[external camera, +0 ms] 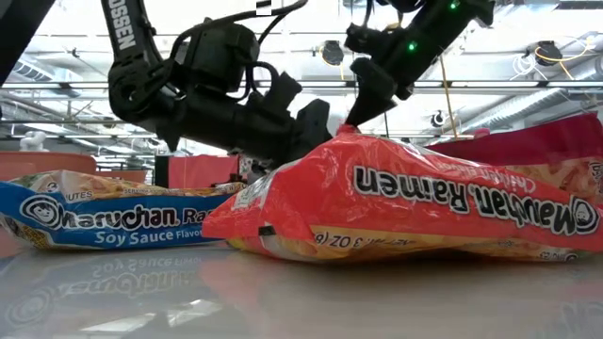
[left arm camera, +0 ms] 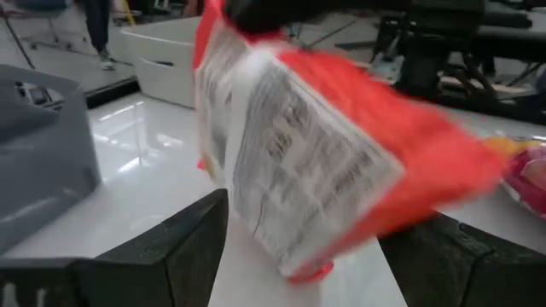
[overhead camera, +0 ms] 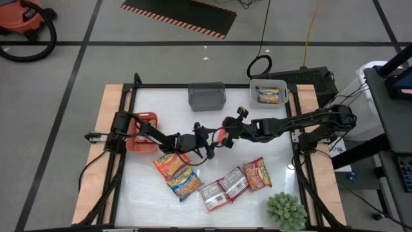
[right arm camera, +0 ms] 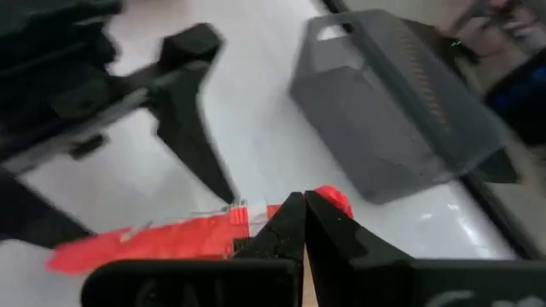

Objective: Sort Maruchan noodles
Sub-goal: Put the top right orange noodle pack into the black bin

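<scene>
High view: both arms meet mid-bench over a red-trimmed noodle packet (overhead camera: 221,135) held up between them; right gripper (overhead camera: 226,136) comes in from the right side, left gripper (overhead camera: 205,139) from the left. Five more packets lie flat near the front edge, e.g. a blue-trimmed packet (overhead camera: 185,182) and a pinkish one (overhead camera: 256,173); one packet sits in the white bin (overhead camera: 268,94), the grey bin (overhead camera: 206,96) looks empty, the red bin (overhead camera: 141,131) is half hidden under the left arm. Bench (overhead camera: 257,145) is glossy white. Low view: a big red packet (external camera: 405,202) on the bench fills the foreground, both grippers hang above and behind it. Left wrist view: the held packet (left arm camera: 316,153) hangs tilted between the left fingers (left arm camera: 183,251), which stand wide apart and don't touch it. Right wrist view: right fingers (right arm camera: 286,226) are pinched tight together on the packet's red edge (right arm camera: 153,243), grey bin (right arm camera: 401,119) beyond. Looks like a handover about to happen. Risk: right grip is only on a thin crinkly seam, so the packet could slip or swing; if the right lets go before the left closes, it drops; the arms are close enough to bump.
</scene>
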